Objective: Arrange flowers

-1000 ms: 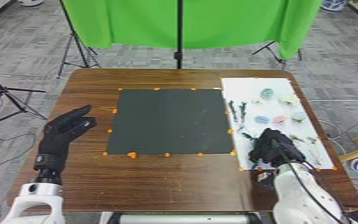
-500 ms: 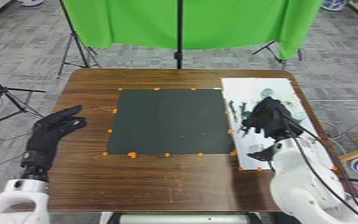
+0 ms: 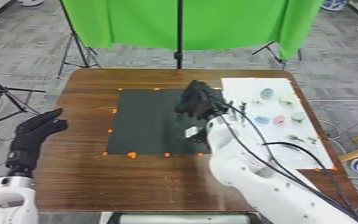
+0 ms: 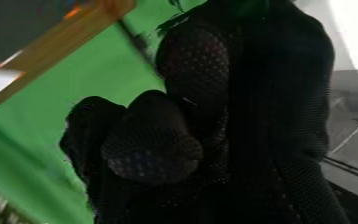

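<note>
My right hand [image 3: 196,101] is above the right part of the dark mat [image 3: 142,125]. In the right wrist view, the hand [image 4: 198,135] has curled fingers, and a dark green sprig [image 4: 177,21] sticks out past the fingertips, pinched there. On the white sheet [image 3: 246,86] lie a blue flower [image 3: 262,120], a pink flower [image 3: 278,119], a green one [image 3: 266,93], a pale yellow one [image 3: 288,100] and a pale teal one [image 3: 298,116]. My right arm partly hides the sheet's left side. Off the mat's left side, my left hand [image 3: 39,128] is open with relaxed fingers.
Orange markers [image 3: 132,155] line the mat's edges on the brown table [image 3: 158,187]. Small green pieces [image 3: 296,138] lie on the near part of the sheet. A green cloth [image 3: 140,25] hangs on a stand beyond the far edge.
My right hand has moved from the white sheet leftward to above the dark mat, uncovering the flowers. My left hand has shifted a little left and nearer.
</note>
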